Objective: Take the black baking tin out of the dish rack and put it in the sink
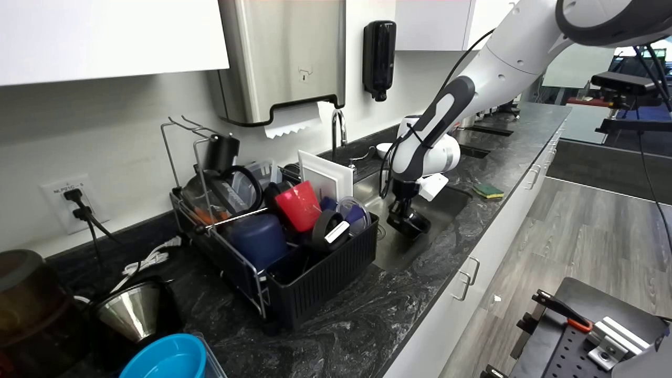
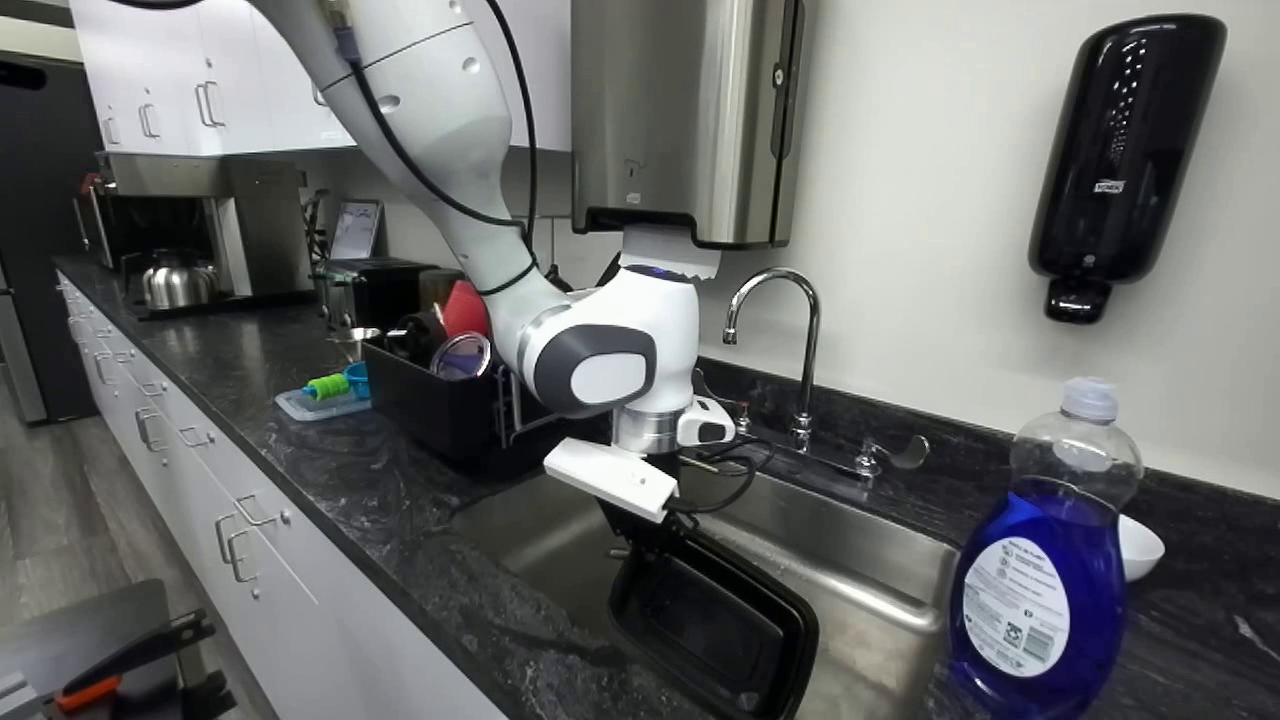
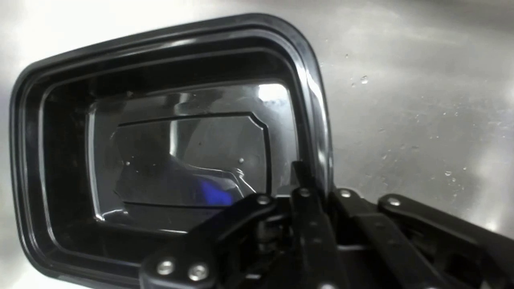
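Where my claw [image 3: 318,182] pinches: rim of a black baking tin [image 3: 188,140], glossy, round-cornered, over the sink [image 3: 401,104]
Sink: steel, droplet-flecked
Counter [image 1: 341,331]: dark, marbled, around sink
Wall [image 2: 920,200]: white, behind sink

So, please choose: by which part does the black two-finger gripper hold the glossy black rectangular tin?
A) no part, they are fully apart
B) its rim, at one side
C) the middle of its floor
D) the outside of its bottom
B: in the wrist view the gripper is closed across the rim of the tin, one finger inside and one outside.
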Tool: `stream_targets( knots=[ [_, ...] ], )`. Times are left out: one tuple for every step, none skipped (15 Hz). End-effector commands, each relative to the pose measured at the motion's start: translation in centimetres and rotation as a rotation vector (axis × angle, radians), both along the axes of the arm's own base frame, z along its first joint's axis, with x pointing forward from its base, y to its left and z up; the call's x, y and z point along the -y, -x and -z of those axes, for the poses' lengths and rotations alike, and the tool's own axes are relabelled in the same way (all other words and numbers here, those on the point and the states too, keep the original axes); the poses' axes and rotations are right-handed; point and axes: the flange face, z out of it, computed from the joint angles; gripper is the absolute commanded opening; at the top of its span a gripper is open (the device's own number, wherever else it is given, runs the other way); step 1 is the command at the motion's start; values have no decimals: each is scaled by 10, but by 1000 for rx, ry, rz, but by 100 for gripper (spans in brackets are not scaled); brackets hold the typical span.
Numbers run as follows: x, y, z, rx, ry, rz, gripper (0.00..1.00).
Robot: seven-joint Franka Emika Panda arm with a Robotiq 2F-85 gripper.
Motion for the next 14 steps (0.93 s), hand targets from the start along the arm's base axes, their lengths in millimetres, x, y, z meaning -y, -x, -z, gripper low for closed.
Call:
stream_targets(
  knots=[
    [5, -3, 1, -7, 1, -20, 35],
    [5, -2, -1, -4, 1, -19, 41],
    [5, -2, -2, -1, 2, -19, 49],
    [5, -2, -4, 3, 4, -17, 55],
    [4, -2, -8, 8, 5, -16, 63],
    [3, -3, -12, 13, 10, -14, 69],
    [1, -3, -17, 18, 13, -13, 77],
    [0, -4, -22, 22, 17, -15, 83],
    [-2, -4, -28, 28, 22, -16, 91],
    [-5, -5, -37, 37, 31, -19, 97],
    [-8, -5, -45, 46, 39, -25, 100],
    [-13, -6, -54, 53, 45, -29, 100],
    [-18, -5, -63, 59, 50, -31, 100],
    [-23, -5, -73, 60, 55, -29, 100]
  ],
)
